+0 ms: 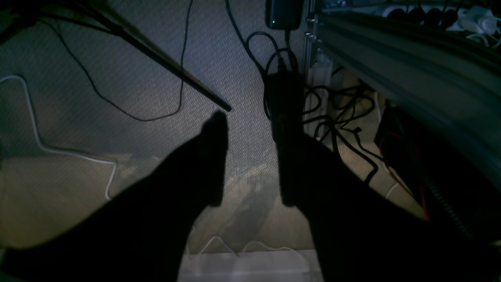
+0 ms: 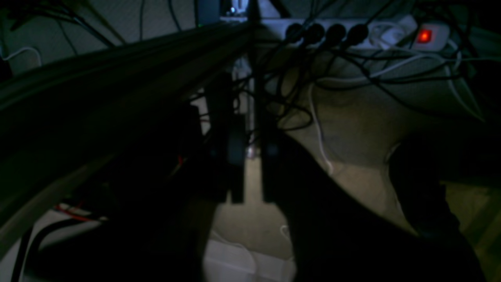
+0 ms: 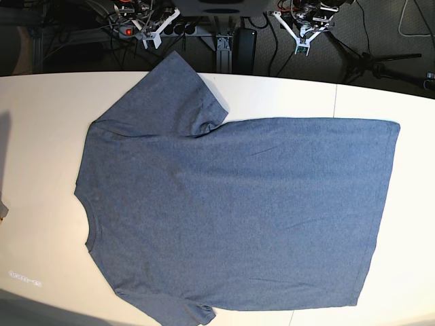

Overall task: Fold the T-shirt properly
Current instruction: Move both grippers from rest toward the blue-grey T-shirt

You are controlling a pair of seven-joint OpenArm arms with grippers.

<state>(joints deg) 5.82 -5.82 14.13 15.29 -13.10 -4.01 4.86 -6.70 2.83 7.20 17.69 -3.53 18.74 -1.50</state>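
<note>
Spread flat, the T-shirt (image 3: 231,210) covers the white table (image 3: 41,136), collar leftward. Beyond the table's far edge, the left gripper (image 1: 250,156) hangs jaws apart; the right gripper (image 2: 250,172) shows a narrow gap, both empty.

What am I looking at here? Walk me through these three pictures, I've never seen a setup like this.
This is a robot with two arms, meant to fold a T-shirt. The bright picture comes from a fixed camera looking down on a white table. The blue-grey shirt lies spread flat there, neck toward the picture's left, hem toward the right, plain side up.

The two dark pictures come from small cameras mounted on the arms' wrists. Both arms are parked behind the table's far edge, so these cameras see only the carpeted floor, cables and a power strip.

The black shapes are gripper fingers. The left gripper stands open and empty. The right gripper shows only a narrow gap and holds nothing. Neither touches the shirt.
</note>
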